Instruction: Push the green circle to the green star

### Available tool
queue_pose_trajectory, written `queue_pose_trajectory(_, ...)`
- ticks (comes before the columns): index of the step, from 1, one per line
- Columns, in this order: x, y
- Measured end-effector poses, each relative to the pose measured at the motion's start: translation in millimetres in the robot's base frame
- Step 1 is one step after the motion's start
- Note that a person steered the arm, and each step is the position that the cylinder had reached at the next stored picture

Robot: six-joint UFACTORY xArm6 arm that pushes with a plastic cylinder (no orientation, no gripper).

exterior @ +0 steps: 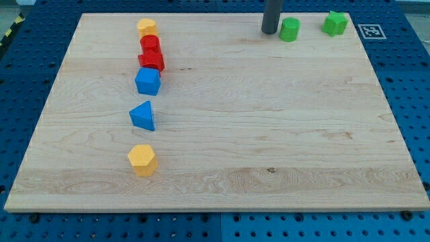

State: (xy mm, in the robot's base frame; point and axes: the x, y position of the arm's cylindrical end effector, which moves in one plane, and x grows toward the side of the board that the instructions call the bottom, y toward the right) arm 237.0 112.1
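Eight blocks counted on the wooden worktop point(269, 134): two green, two red, two blue, two yellow. Green circle point(289, 29) is seen near the view's top edge, right of centre; green star point(334, 23) lies to its right, apart from it, with bare wood between them and nothing standing in the way. My tip point(269, 31) is placed just beside the green circle on its left; contact cannot be told. The end effector is a plain rod, so nothing is grasped or clenched. The other six are lined up down the view's left, well apart from the green pair: a yellow block point(147, 27) at top, then a red block point(150, 44) and a second red block point(152, 60) touching each other, a blue cube point(148, 81) just below, a blue triangle point(143, 115) further down, and a yellow hexagon point(142, 159) lowest. A blue pegboard point(410, 81) is visible around the worktop, and a fiducial tag point(371, 30) just off its top right corner
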Motion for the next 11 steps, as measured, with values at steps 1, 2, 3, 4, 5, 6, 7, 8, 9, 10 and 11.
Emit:
queue_pose_trajectory(1, -0.4, 14.3)
queue_pose_trajectory(2, 29.7, -3.7)
queue_pose_trajectory(3, 30.6, 1.5)
queue_pose_trajectory(4, 7.9, 31.6)
queue_pose_trajectory(5, 7.1, 59.2)
queue_pose_trajectory(6, 24.4, 57.4)
queue_pose_trajectory(7, 41.8, 56.0)
queue_pose_trajectory(8, 41.0, 68.1)
queue_pose_trajectory(9, 34.4, 74.9)
queue_pose_trajectory(10, 44.8, 79.2)
queue_pose_trajectory(11, 92.6, 39.2)
